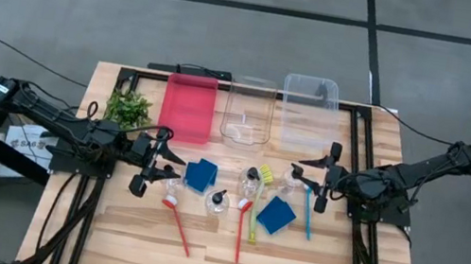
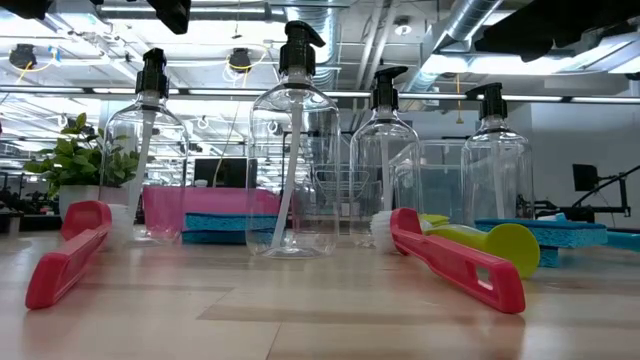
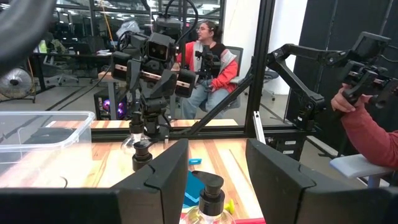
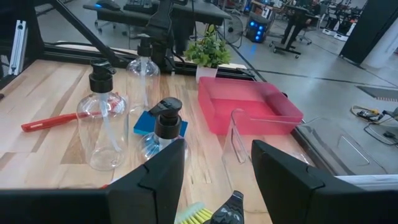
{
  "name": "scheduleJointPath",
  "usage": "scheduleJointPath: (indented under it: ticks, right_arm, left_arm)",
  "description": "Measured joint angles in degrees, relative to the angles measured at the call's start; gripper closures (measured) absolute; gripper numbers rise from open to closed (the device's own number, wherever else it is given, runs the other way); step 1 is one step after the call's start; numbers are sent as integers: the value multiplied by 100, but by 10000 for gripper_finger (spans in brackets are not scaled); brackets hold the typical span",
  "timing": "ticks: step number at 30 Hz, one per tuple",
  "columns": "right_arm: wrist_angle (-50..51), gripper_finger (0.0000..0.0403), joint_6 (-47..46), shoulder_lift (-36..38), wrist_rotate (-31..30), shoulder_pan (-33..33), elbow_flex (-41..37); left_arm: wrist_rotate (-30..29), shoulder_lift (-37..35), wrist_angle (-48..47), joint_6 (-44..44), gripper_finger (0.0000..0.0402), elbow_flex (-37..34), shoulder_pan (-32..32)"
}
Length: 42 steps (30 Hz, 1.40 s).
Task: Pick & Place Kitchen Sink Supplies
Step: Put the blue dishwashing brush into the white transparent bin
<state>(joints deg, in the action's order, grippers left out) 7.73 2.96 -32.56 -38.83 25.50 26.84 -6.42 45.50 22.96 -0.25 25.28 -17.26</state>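
Note:
Several clear pump bottles stand upright mid-table: one [image 1: 171, 182] by my left gripper, one [image 1: 217, 202], one [image 1: 249, 184], and one [image 1: 290, 179] by my right gripper. Two stacks of blue sponges [image 1: 201, 174] [image 1: 276, 215] lie flat. Two red brushes [image 1: 177, 224] [image 1: 240, 229], a yellow-green brush [image 1: 258, 203] and a blue brush [image 1: 307, 211] lie on the wood. My left gripper [image 1: 164, 168] is open, left of the bottles. My right gripper [image 1: 312, 177] is open, right of them, with a pump top [image 4: 166, 118] ahead between its fingers. Neither touches anything that I can see.
A red tray [image 1: 188, 108] and two clear bins [image 1: 249, 110] [image 1: 307, 113] stand along the far edge, with a small green plant [image 1: 129, 108] to their left. Bare wood lies toward the near edge. People sit in the room beyond the table [image 3: 208, 62].

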Motion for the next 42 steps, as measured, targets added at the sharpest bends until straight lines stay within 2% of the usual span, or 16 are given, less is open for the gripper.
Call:
scheduleJointPath:
  ticks: [3,5,12,22,32,42]
  right_arm:
    - [14,221,-94,0,2,4,1]
    - [138,221,-489,0,53,4,1]
    - [1309,221,-2381,27,1180,271,-1]
    - [2679,221,-4206,37,1682,353,-1]
    - [4498,221,-7052,-189,1762,218,-1]
    - [4099,221,-7204,-1142,1757,219,-1]
  left_arm:
    - [0,0,0,0,238,0,0]
    - [0,0,-1,0,238,0,0]
    - [0,0,0,0,238,0,0]
    - [0,0,19,0,238,0,0]
    - [0,0,23,0,238,0,-2]
    - [0,0,22,-1,238,0,-1]
